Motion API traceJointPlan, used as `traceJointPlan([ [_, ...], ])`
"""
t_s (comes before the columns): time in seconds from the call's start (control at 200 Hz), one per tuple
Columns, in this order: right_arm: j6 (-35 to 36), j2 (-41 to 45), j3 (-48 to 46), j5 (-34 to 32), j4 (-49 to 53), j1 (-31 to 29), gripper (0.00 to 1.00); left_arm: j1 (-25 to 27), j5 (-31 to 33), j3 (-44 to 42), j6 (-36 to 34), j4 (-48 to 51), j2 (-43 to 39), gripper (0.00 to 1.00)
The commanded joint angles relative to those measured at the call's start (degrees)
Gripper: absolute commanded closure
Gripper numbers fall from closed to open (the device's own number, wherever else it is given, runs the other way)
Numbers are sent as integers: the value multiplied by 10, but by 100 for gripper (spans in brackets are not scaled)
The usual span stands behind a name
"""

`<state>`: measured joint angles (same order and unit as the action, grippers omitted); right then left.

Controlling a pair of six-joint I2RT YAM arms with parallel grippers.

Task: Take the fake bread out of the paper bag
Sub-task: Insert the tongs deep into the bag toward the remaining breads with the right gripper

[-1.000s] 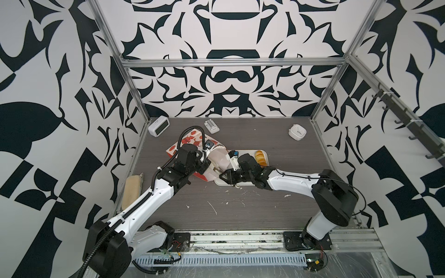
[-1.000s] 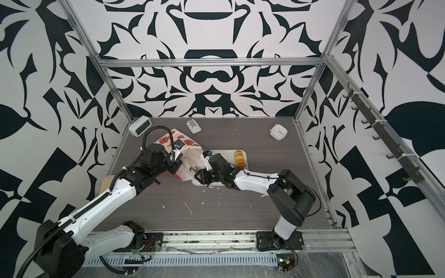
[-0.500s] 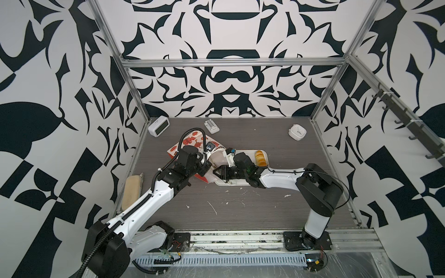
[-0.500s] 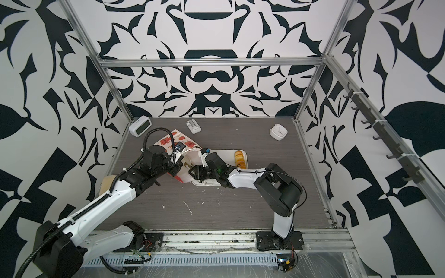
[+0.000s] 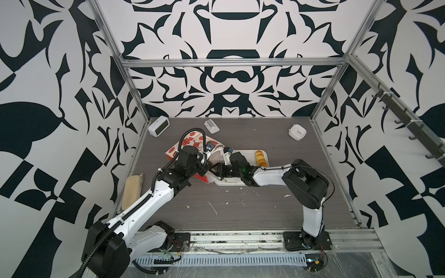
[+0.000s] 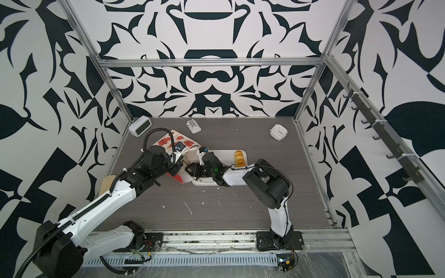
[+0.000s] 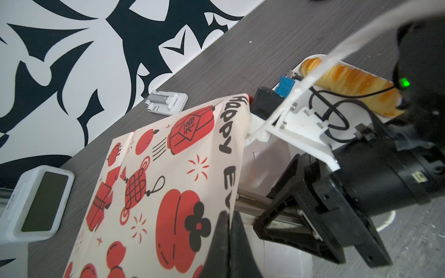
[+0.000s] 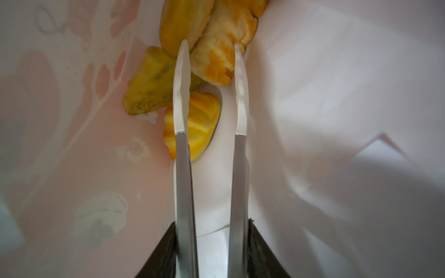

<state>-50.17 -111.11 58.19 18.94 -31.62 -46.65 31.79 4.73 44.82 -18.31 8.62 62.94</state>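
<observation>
You are driving the right gripper [image 8: 210,44] deeper than it was a second ago. Back then it was sitting at the mouth of the paper bag [image 5: 190,142]; now its elbow is swinging in toward the left and the fingers are working well inside the bag. The bag itself is staying where it was, lying on its side left of the table's middle with its mouth facing right. So you are moving from the approach into the pick.

You are keeping the left gripper [image 7: 228,216] pinched tight on the bag's upper rim, and that is holding the mouth open for the other arm.

The right gripper's fingers [image 8: 183,96] are standing narrowly apart with a clear gap between them. Their tips are sitting either side of a pale orange pastry [image 8: 216,67], but nothing is looking gripped yet. You are probably about to close on it.

Four pieces are showing in the bag, bunched at its far end:
- the pale one between the tips
- a golden oblong [image 8: 183,21] beyond it
- a shadowed piece [image 8: 149,84] to one side
- a small ridged yellow one [image 8: 202,120] nearest the fingers

The white tray [image 5: 243,151] is lying just right of the bag, with its left end at the bag's mouth. It is carrying one long golden pastry [image 5: 260,157] at its right end, and the rest of it is bare where the arm is not covering it. By that count you are about one piece in, with four still to bring out.
</observation>
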Motion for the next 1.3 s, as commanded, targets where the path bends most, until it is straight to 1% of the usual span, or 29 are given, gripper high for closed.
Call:
traceJointPlan([
  [0.0, -8, 43, -8, -11, -70, 4, 55, 3, -10, -6, 3, -5, -15, 97],
  [0.33, -17, 56, -20, -14, -81, 2, 55, 3, 4, -4, 23, -18, -12, 96],
  [0.5, -22, 67, -35, -34, -84, -12, 55, 3, 14, -1, 38, -34, -9, 94],
  [0.62, -17, 75, -37, -53, -80, -33, 55, 3, 14, 5, 47, -42, -3, 93],
  [0.805, -14, 71, -22, -64, -67, -52, 56, 3, 11, 14, 58, -47, 6, 90],
  [1.025, -15, 45, 3, -60, -61, -52, 56, 3, -10, 14, 63, -46, -8, 90],
  [1.295, -16, 31, 27, -87, -54, -51, 55, 3, -19, 8, 63, -38, -30, 89],
])
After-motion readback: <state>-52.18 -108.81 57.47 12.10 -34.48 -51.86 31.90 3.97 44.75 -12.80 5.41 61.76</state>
